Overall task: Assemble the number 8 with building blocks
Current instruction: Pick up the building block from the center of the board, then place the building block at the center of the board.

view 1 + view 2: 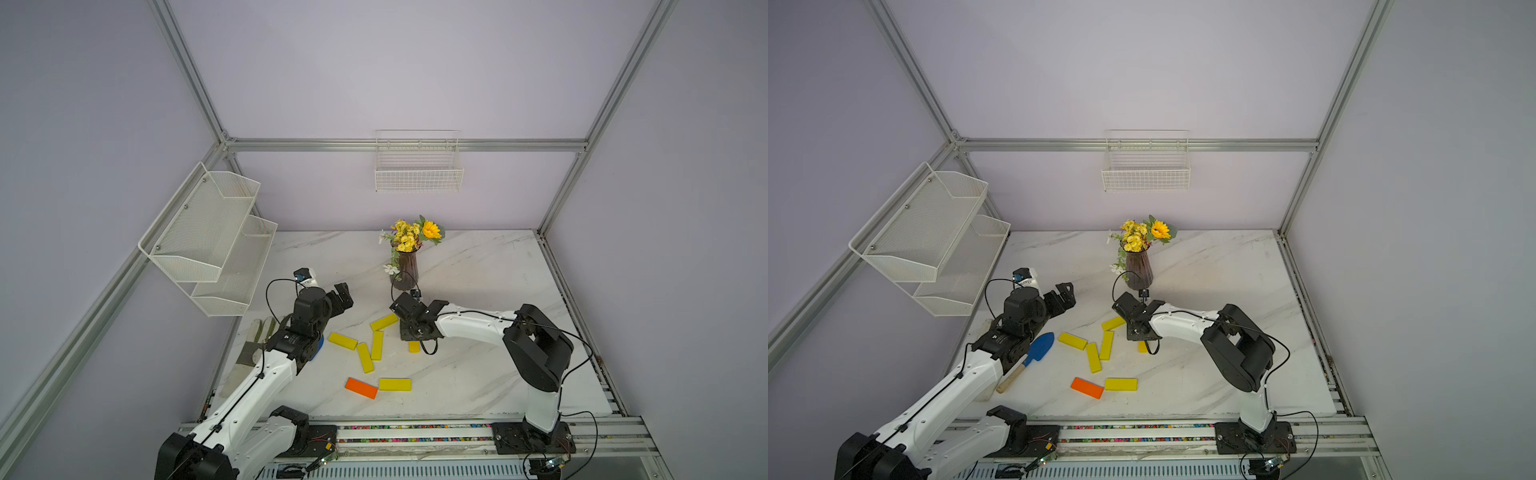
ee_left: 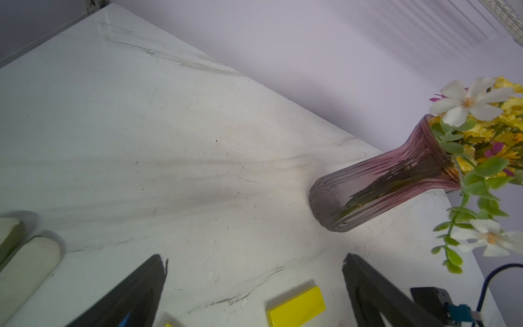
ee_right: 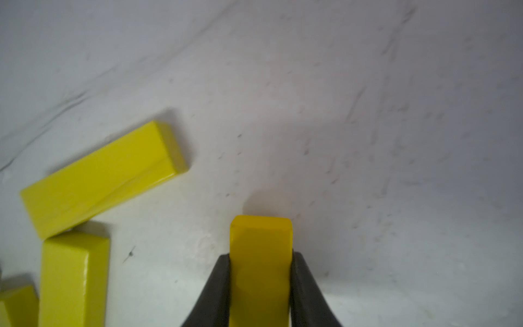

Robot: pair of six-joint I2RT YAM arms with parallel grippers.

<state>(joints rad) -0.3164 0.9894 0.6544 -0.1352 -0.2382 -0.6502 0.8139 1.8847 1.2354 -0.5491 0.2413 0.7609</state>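
**Top views.** In both top views six of the seven blocks lie loose on the table (image 1: 478, 374), and no figure 8 is laid out yet. The right gripper (image 1: 411, 332) points steeply down onto the held block (image 1: 414, 346), just beside a slanted block (image 1: 384, 322). The orange block (image 1: 361, 387) lies nearer the front edge. The left gripper (image 1: 344, 297) hovers clear of the pieces. A vase (image 1: 404, 270) of flowers stands close behind the right wrist, so a high or backward swing could tip it.

**Left wrist view.** The jaws stand wide and hold nothing. A yellow block (image 2: 295, 308) shows between them, lying flat on the table and not gripped.

**Right wrist view.** The jaws are closed on the two long sides of the held block, and one end of it sticks out past the tips. How far along its length they bite cannot be told. The paint looks glossy, so an off-centre hold could let the piece pivot or slip during the lift. The slanted block lies near, and a sideways drag could knock it.
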